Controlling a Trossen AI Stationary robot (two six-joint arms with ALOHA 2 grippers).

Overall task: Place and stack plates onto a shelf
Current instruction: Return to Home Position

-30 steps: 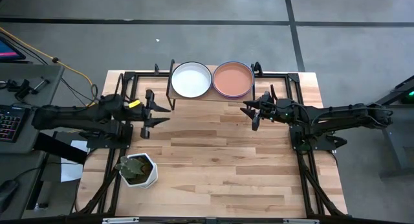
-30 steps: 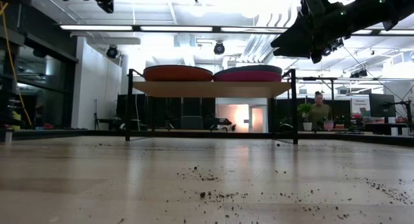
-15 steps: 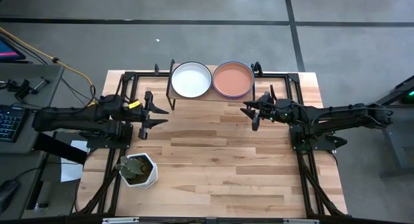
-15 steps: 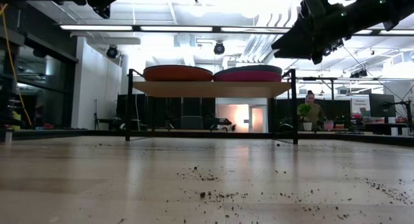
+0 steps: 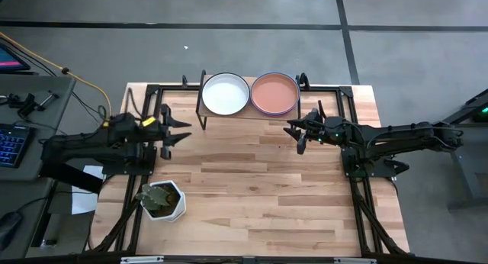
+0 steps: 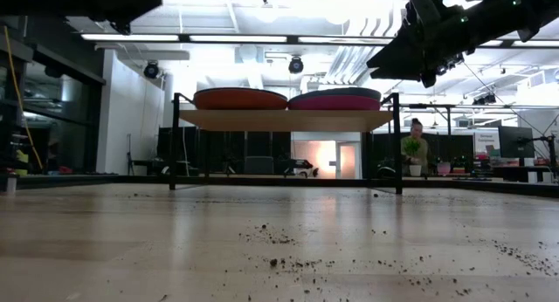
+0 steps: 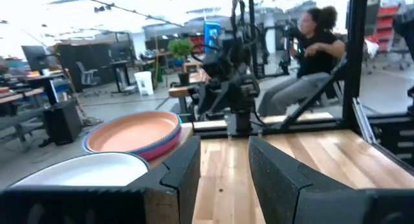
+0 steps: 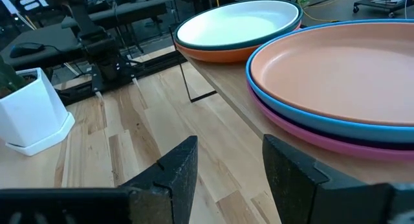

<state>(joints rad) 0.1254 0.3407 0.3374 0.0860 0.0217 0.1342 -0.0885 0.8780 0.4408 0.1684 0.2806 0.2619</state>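
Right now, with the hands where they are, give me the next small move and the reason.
Probably pull the left hand back to its own side. It and the right hand are open and empty, and the white plate and salmon plate top two stacks on the shelf, so nothing seems left to carry.

High view: shelf (image 6: 284, 120) sits top centre, at the upper edge of the table (image 5: 252, 188). Two piles of plates on it, side by side, rims just beside each other: left stack (image 5: 226, 94), right stack (image 5: 274, 94). Plant pot (image 5: 162, 201) on the table, lower left. Left gripper (image 5: 183, 130) is below-left of the shelf, right gripper (image 5: 294, 136) below-right. Both are over the table, apart from the stacks, with the pot below the left one.
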